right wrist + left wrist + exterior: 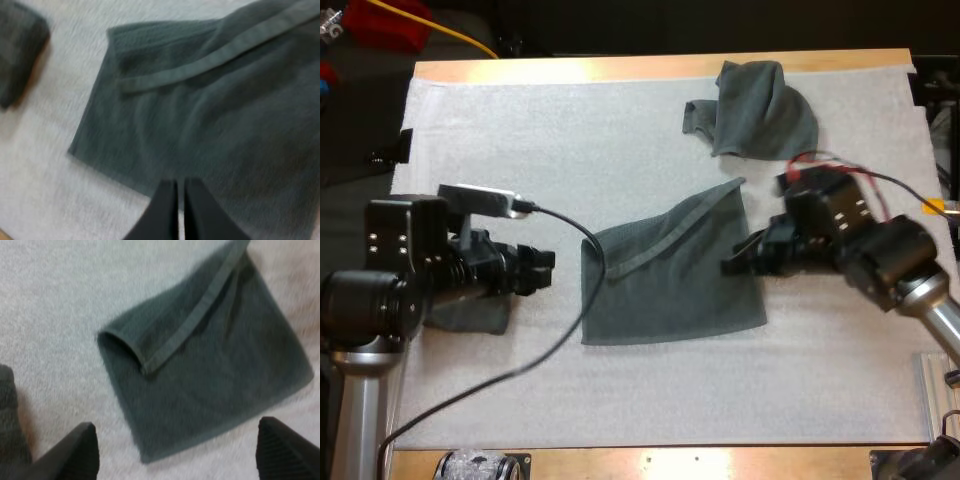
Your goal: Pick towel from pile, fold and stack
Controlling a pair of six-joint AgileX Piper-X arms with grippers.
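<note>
white mat [620,130] carries a soft, limp towel [670,290]: pinch its corner; your left gripper [548,268] stands wide open, right gripper [728,266] closed.

The half-folded towel [670,285] lies mid mat [570,150], crumpled towel [760,105] behind it (rightward), folded stack [470,318] leftward.
</note>
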